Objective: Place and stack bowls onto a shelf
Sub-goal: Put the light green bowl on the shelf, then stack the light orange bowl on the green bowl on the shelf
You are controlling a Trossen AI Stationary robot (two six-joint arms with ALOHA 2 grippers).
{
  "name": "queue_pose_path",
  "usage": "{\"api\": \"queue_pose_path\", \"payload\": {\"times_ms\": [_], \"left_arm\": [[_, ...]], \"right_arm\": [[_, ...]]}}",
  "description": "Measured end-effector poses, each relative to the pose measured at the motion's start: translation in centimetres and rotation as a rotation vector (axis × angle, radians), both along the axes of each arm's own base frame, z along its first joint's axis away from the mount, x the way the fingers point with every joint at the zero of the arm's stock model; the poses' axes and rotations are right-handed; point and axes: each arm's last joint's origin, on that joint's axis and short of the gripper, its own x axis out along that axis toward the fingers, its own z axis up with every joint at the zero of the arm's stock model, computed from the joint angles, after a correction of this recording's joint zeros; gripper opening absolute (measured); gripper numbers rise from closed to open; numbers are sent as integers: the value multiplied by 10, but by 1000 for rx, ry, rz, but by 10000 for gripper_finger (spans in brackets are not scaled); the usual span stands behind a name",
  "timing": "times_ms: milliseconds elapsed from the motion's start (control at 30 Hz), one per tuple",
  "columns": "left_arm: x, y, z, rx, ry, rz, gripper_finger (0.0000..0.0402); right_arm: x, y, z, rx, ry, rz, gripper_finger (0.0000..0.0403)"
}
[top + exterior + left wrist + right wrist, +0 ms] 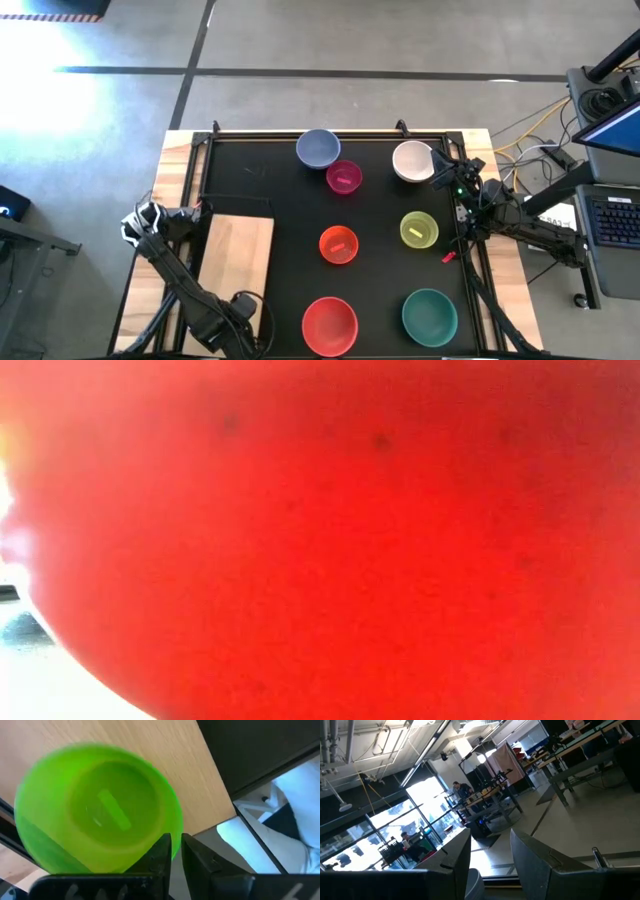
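Observation:
My left gripper (243,312) is at the near end of the light wooden shelf (236,262), shut on the green bowl (97,810). That bowl shows only in the left wrist view, with the board behind it. My right gripper (444,168) is open and empty beside the white bowl (411,161) at the far right; its wrist view (490,857) looks out into the room. On the black tabletop stand the blue-grey bowl (318,148), magenta bowl (344,177), orange bowl (339,244), yellow bowl (419,229), red bowl (330,325) and teal bowl (430,315). My left gripper pinches the green bowl's rim (172,842) between its two fingers, one finger (159,857) on the inner side and one (197,862) on the outer side. The bowl's hollow faces the wrist camera, over the shelf. Whether it rests on the board I cannot tell.
The red bowl (320,540) fills the low view. The table has a wooden rim and a black frame (330,133). A desk with a laptop (610,200) and cables stands off the table's right side. People show far off in the room.

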Motion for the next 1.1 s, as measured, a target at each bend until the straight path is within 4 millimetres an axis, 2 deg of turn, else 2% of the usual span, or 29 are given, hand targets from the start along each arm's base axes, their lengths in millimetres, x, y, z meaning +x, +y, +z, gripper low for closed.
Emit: {"api": "queue_pose_path", "payload": {"times_ms": [300,433,567,800,1100], "left_arm": [[2,-1,6,-10,-23,-4,67],[1,4,13,75,-55,-27,75],[1,18,17,200,-58,-91,75],[17,53,17,338,-12,-228,62],[31,94,40,484,-133,-330,46]], "right_arm": [[0,0,0,0,0,0,128],[0,0,0,0,0,1,128],[0,0,0,0,0,0,128],[0,0,0,0,0,0,128],[0,0,0,0,0,0,128]]}}
